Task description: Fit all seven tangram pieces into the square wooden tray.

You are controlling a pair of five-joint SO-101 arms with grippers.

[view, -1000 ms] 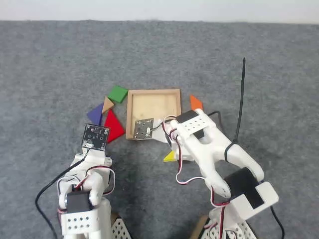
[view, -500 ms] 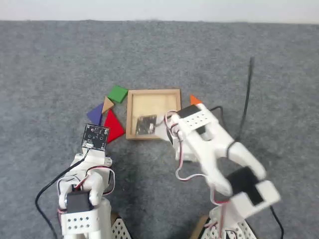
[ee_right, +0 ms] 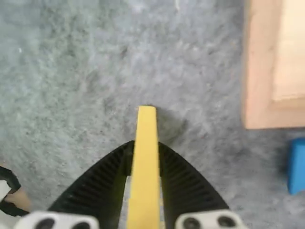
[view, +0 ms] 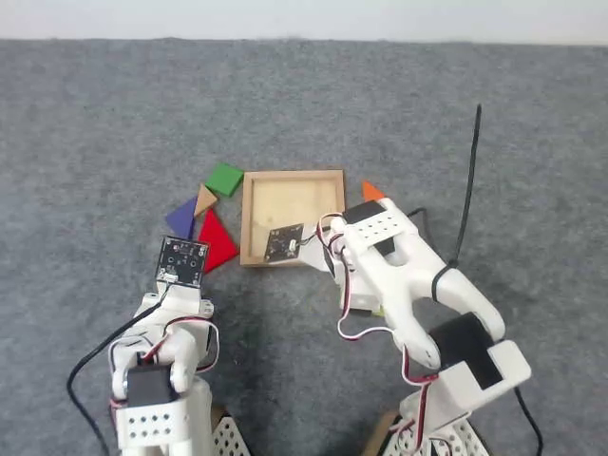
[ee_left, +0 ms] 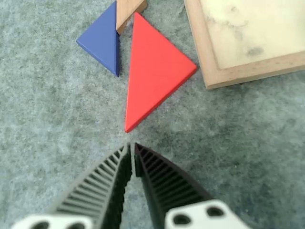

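On the grey carpet (view: 114, 123), the square wooden tray (view: 294, 175) sits mid-table with no pieces in the visible part of it.

Right gripper (ee_right: 145, 145): jaws clamped on the yellow piece (ee_right: 145, 162), held edge-on, its tip sticking out past the fingertips. It hangs over carpet just beside the tray's near corner and outside the rim. Can't tell if the tip touches the carpet. A light-blue piece (ee_right: 296, 164) lies on the carpet near that same corner. In the high view the right arm (view: 380, 237) covers the tray's near-right corner.

Left gripper (ee_left: 132, 149): jaws closed, nothing between them. It sits over bare carpet, tips pointing at the near corner of the red triangle (ee_left: 155, 71) with a small gap to it.

Loose pieces left of the tray: the red triangle is nearly touching the tray's side, the blue triangle (ee_left: 102, 39) is just beside it, and the tan triangle (ee_left: 127, 9) is wedged at their far ends. The green piece (view: 225, 179) sits by the tray's far-left corner. The orange piece (view: 373, 193) is right of the tray, close to the rim.
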